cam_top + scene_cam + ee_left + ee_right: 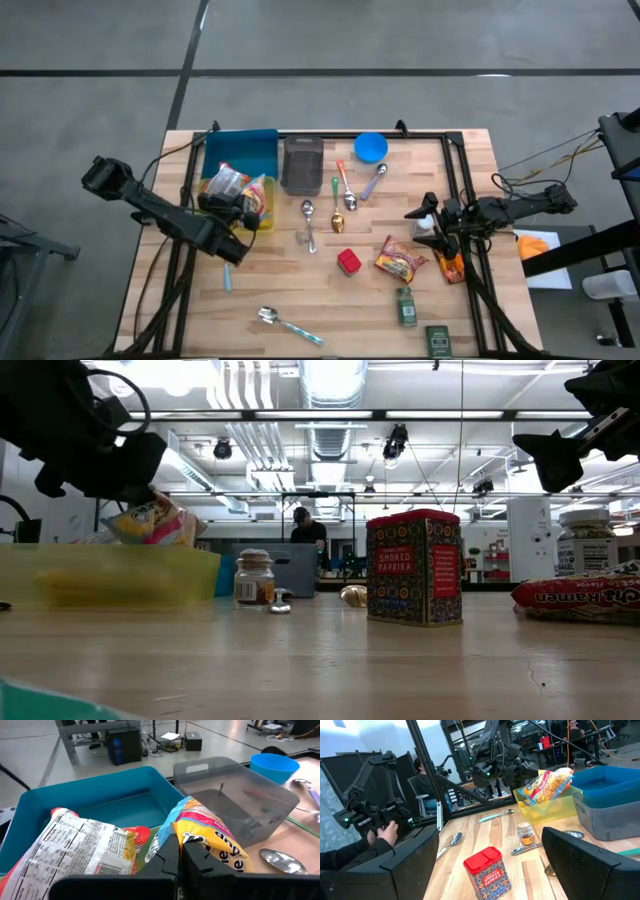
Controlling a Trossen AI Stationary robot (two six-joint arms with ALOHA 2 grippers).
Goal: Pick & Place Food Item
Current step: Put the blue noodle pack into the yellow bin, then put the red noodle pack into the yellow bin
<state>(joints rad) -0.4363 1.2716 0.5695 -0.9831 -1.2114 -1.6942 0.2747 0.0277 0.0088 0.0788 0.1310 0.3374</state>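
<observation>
My left end effector (pixel 177 851), clamped on the yellow snack bag (pixel 212 837) above the yellow bin (pixel 262 212), should lower before releasing.

Snack bag (pixel 228 183) in yellow bin (pixel 262 200), left side of tabletop (pixel 330 300). Blue bin (pixel 240 150) behind it, grey bin (pixel 302 163) to its right. Paprika tin (pixel 348 262) mid-tabletop, ramen packet (pixel 399 262) right of tin.

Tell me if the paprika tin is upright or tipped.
Upright: the paprika tin stands on its base, lid on top, label reading level.
</observation>
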